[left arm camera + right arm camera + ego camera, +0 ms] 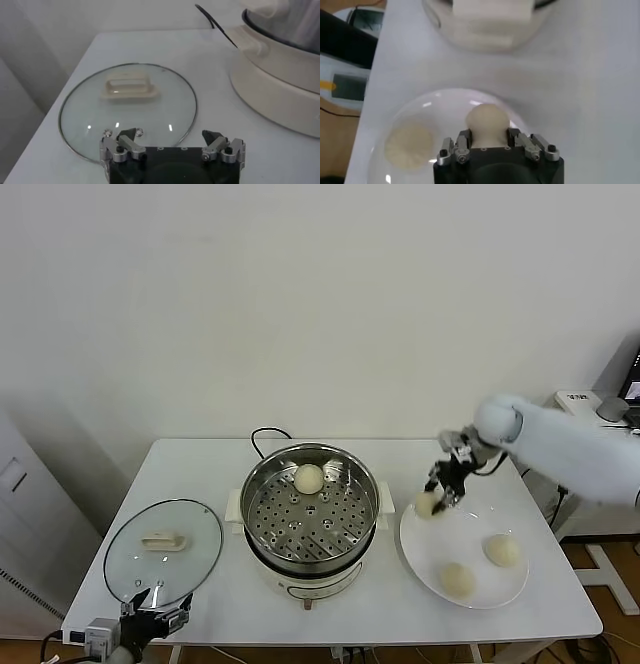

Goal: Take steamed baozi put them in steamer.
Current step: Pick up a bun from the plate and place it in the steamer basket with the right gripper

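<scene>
The steamer (352, 474) stands at the table's middle, with one baozi (309, 479) on its perforated tray. My right gripper (432, 500) is shut on a second baozi (427, 504) at the left rim of the white plate (424, 555), just above it. In the right wrist view that bun (486, 121) sits pinched between the jaws over the plate (437, 105). Two more baozi (458, 580) (502, 550) lie on the plate; one of them shows in the right wrist view (410, 145). My left gripper (172, 137) is open and empty, parked at the table's front left.
The glass lid (195, 556) with a cream handle (162, 540) lies flat left of the steamer; it also shows in the left wrist view (127, 107). A black cord (262, 434) runs behind the steamer. A white unit (580, 400) stands past the table's right edge.
</scene>
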Robot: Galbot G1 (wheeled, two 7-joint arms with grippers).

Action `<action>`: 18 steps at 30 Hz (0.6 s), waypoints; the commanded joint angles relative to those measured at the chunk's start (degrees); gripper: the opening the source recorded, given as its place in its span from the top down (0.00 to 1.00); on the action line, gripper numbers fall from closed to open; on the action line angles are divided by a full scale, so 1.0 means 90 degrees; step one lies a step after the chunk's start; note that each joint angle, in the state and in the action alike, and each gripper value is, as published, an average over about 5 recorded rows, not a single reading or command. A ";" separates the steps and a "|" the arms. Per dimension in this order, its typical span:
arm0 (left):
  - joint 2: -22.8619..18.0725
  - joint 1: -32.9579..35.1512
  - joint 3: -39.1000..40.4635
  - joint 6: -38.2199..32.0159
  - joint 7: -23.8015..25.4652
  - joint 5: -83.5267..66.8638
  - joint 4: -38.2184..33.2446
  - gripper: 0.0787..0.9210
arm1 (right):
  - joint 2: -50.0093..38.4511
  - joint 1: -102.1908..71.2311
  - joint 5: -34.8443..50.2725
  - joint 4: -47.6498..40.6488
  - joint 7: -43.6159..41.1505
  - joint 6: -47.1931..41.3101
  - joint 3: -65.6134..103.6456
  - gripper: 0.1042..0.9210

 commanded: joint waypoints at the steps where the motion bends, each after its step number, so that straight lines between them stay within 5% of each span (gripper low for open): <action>1: -0.0001 -0.0030 0.0017 0.0005 -0.0005 0.0017 0.0005 0.12 | 0.0571 0.2299 0.2237 0.0515 0.0005 -0.0693 -0.1187 0.58; 18: -0.0039 -0.0047 0.0087 0.0003 -0.0012 0.0095 0.0036 0.12 | 0.1857 0.1634 0.3644 0.1235 0.1672 -0.1860 -0.0769 0.57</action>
